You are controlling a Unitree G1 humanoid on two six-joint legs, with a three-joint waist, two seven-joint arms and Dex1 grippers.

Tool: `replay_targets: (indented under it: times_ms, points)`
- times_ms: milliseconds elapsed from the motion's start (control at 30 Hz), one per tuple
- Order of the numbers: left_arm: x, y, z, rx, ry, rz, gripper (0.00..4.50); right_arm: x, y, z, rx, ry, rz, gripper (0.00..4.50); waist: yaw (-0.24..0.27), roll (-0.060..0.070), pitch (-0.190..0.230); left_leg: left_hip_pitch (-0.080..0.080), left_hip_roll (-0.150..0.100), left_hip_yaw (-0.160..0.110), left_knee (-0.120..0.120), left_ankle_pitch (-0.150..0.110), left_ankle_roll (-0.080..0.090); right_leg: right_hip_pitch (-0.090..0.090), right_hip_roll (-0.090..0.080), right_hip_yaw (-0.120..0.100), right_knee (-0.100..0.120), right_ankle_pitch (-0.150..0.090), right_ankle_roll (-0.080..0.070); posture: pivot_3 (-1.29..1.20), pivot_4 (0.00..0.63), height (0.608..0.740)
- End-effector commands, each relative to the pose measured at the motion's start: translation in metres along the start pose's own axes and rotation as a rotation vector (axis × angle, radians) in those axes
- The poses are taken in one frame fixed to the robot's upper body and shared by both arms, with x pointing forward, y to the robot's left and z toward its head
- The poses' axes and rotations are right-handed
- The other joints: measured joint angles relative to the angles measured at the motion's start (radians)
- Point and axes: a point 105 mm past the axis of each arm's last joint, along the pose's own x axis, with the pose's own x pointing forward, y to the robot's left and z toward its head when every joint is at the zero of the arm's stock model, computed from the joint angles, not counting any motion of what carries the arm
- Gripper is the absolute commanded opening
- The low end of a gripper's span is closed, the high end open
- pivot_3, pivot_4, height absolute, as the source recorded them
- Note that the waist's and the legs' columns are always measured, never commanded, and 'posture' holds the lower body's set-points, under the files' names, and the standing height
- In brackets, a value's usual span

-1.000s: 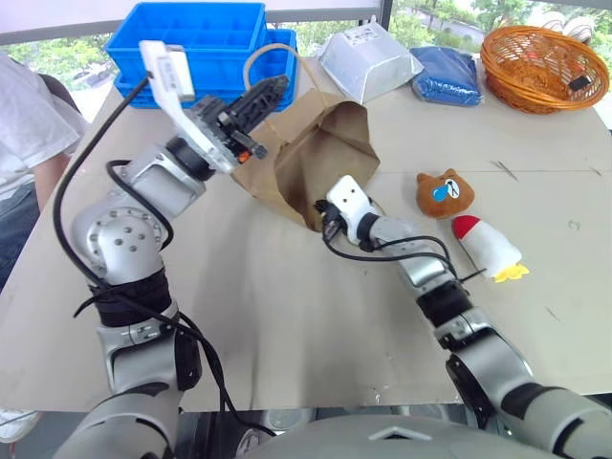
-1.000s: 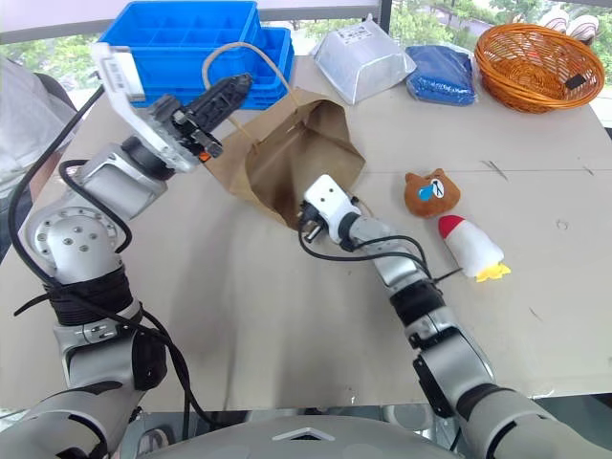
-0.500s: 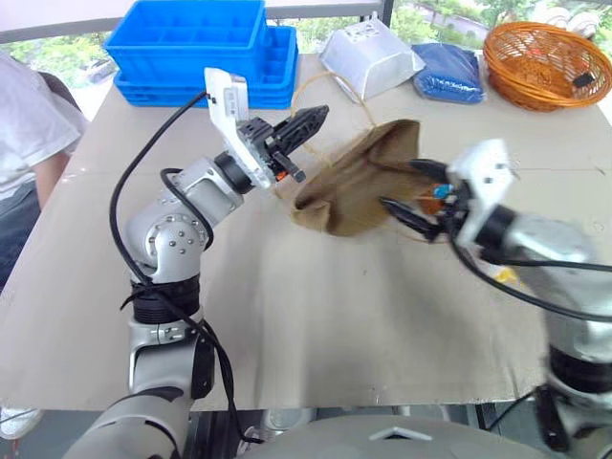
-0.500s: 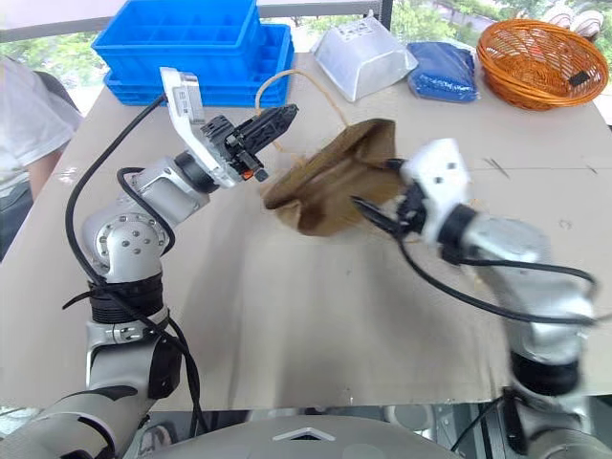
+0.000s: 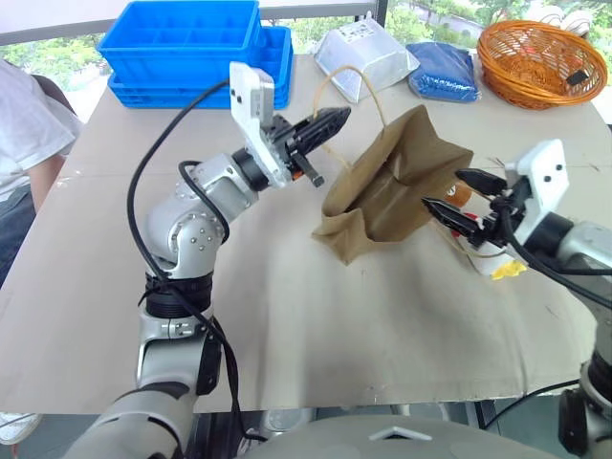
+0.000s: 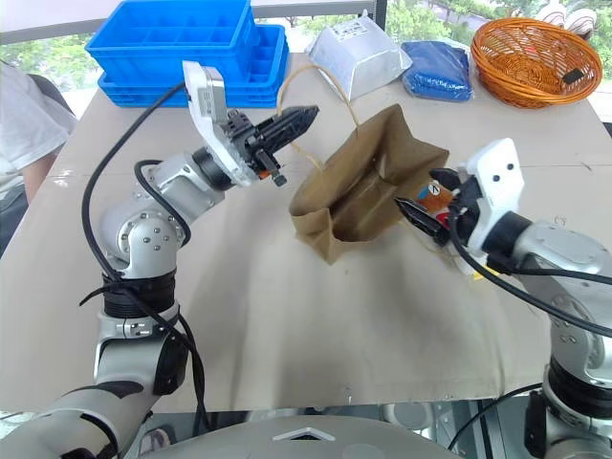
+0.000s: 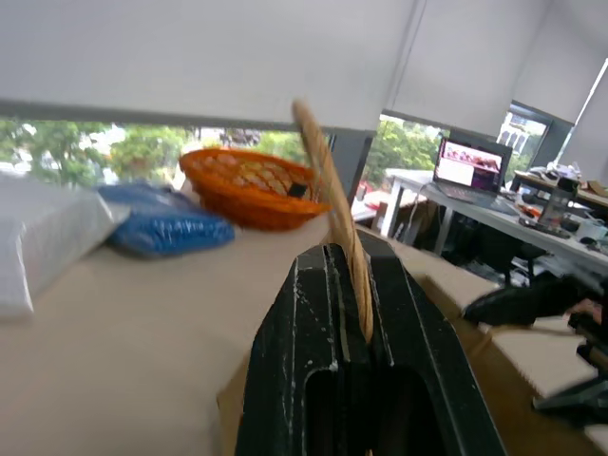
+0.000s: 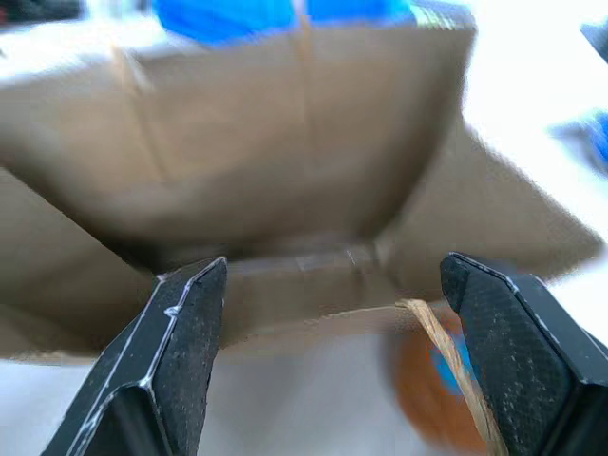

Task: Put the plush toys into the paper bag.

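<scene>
The brown paper bag (image 5: 387, 191) rests tilted on the table, its mouth turned toward my right arm. My left gripper (image 5: 337, 117) hangs above its left side, shut on one twisted handle (image 7: 328, 180). My right gripper (image 5: 442, 188) stands open just outside the bag's mouth, with a strand of the other handle between its fingers (image 8: 180, 332). Behind it lies the brown bear head (image 6: 435, 194), partly hidden. The white toy (image 5: 478, 258) lies under that arm, and its yellow end (image 5: 510, 271) pokes out.
Along the table's far edge stand blue crates (image 5: 191, 43), a silver-white pouch (image 5: 368, 57), a blue packet (image 5: 445, 67) and an orange basket (image 5: 540, 62). A person in a white shirt (image 5: 24, 134) sits at the left edge.
My right gripper has come out of the bag, risen to the right and opened. The left gripper has carried the handle rightward, and the bag has shifted and turned with it.
</scene>
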Motion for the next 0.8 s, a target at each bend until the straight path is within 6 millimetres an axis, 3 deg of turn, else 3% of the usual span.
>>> replay_targets:
  times_ms: [33, 267, 367, 567, 733, 800]
  points:
    - [-0.003, -0.002, 0.028, 0.147, -0.030, -0.012, 0.00, 0.027, 0.012, 0.026, 0.043, -0.194, 0.093, 3.54, -0.003, 0.000, 0.000, 0.000, 0.000, 0.000, 0.000, 0.000, 0.000, 0.000, 0.001, 0.001, 0.000, 0.000, 0.000, 0.00, 0.150, 0.740]
    - [-0.013, 0.010, 0.032, 0.377, 0.091, 0.035, 0.00, 0.079, 0.019, 0.062, 0.175, -0.429, 0.184, 3.54, 0.004, 0.001, 0.001, 0.001, 0.001, 0.001, -0.001, 0.002, -0.003, 0.000, 0.000, 0.001, 0.001, 0.000, 0.000, 0.00, 0.150, 0.740]
    - [-0.014, 0.008, 0.018, 0.403, 0.125, 0.040, 0.00, 0.080, 0.022, 0.066, 0.273, -0.503, 0.232, 3.54, 0.006, 0.001, 0.001, 0.000, 0.001, 0.001, -0.002, 0.002, -0.004, -0.001, -0.001, 0.001, 0.001, 0.000, 0.000, 0.00, 0.150, 0.740]
    - [-0.021, 0.010, -0.009, 0.359, 0.162, 0.074, 0.00, 0.056, 0.016, 0.065, 0.335, -0.526, 0.261, 3.54, 0.008, 0.001, 0.001, -0.009, 0.000, -0.002, 0.000, 0.003, -0.005, -0.008, -0.003, 0.001, 0.001, 0.001, 0.000, 0.00, 0.150, 0.740]
    - [-0.029, 0.007, -0.017, 0.310, 0.169, 0.034, 0.00, -0.004, -0.009, 0.045, 0.102, -0.327, 0.056, 3.54, 0.012, 0.002, 0.001, -0.009, 0.000, -0.005, -0.001, 0.002, -0.004, -0.008, -0.003, -0.001, 0.001, 0.000, 0.000, 0.00, 0.150, 0.740]
    - [-0.029, 0.006, -0.016, 0.303, 0.163, 0.023, 0.00, -0.024, -0.027, 0.026, 0.033, -0.170, -0.067, 3.54, 0.011, 0.002, 0.001, -0.009, 0.000, -0.004, -0.001, 0.001, -0.003, -0.008, -0.003, -0.001, 0.001, 0.000, 0.000, 0.00, 0.150, 0.740]
